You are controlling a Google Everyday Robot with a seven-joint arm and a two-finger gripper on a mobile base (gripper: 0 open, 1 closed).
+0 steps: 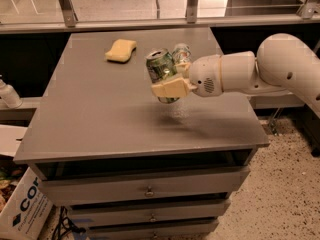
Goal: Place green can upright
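Note:
The green can (161, 70) is held in my gripper (172, 81) above the middle of the grey table (100, 119). It is deep green with a silver top rim and leans slightly, top toward the back left. The gripper's pale fingers (170, 89) are shut on the can's lower body, and the white arm comes in from the right. The can hangs a little above the tabletop, with its shadow below it.
A yellow sponge (121, 50) lies at the back left of the table. A clear plastic bottle (181, 52) stands just behind the gripper. Drawers run below the table's front edge. A cardboard box (22, 209) sits on the floor at the left.

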